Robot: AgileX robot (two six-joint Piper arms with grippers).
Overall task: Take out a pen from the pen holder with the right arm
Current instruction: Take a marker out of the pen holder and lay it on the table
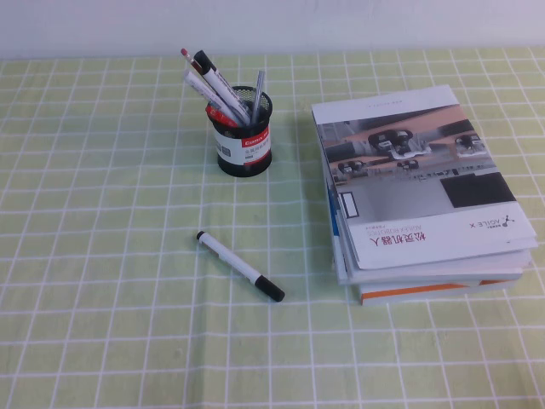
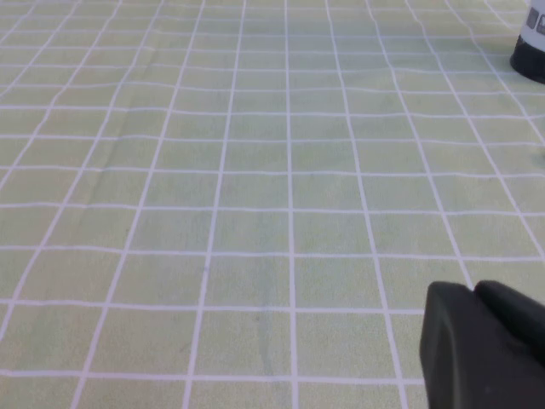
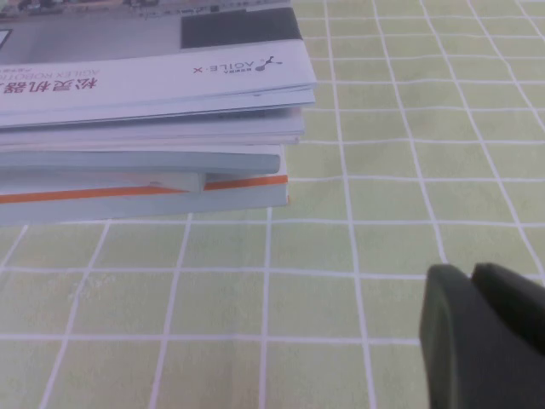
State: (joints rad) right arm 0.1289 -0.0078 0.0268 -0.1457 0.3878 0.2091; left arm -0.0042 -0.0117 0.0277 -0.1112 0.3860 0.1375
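Pens in this scene fall into two groups. I count one loose pen (image 1: pixel 240 265) with a white barrel and black cap, lying flat on the checked tablecloth (image 1: pixel 102 256). At least four more pens (image 1: pixel 213 81) stand tilted in the holder; they overlap, so I cannot give an exact figure.

Item count:
- One pen holder (image 1: pixel 243 141), black mesh, upright, with a white and red label.
- One stack of books (image 1: pixel 417 187), at least four layers, with a printed brochure on top.
- Two grippers, each showing only in its own wrist view.

Right gripper (image 3: pixel 471 281): I read the jaws as pressed together, with nothing between them. It hangs low over the tablecloth, just off the near corner of the stack of books, beside the orange-striped edge. The loose pen and the pen holder both lie well apart from these jaws, out on the open cloth on the far side of that stack. No pen touches the right gripper.

Left gripper (image 2: pixel 473 294): I cannot tell its state from the dark housing that shows. It sits low over bare tablecloth. The base of the pen holder shows well apart from it, across several rows of squares.

Relative placement: the loose pen rests on the near side of the pen holder, apart from it, black cap pointing toward the stack of books.
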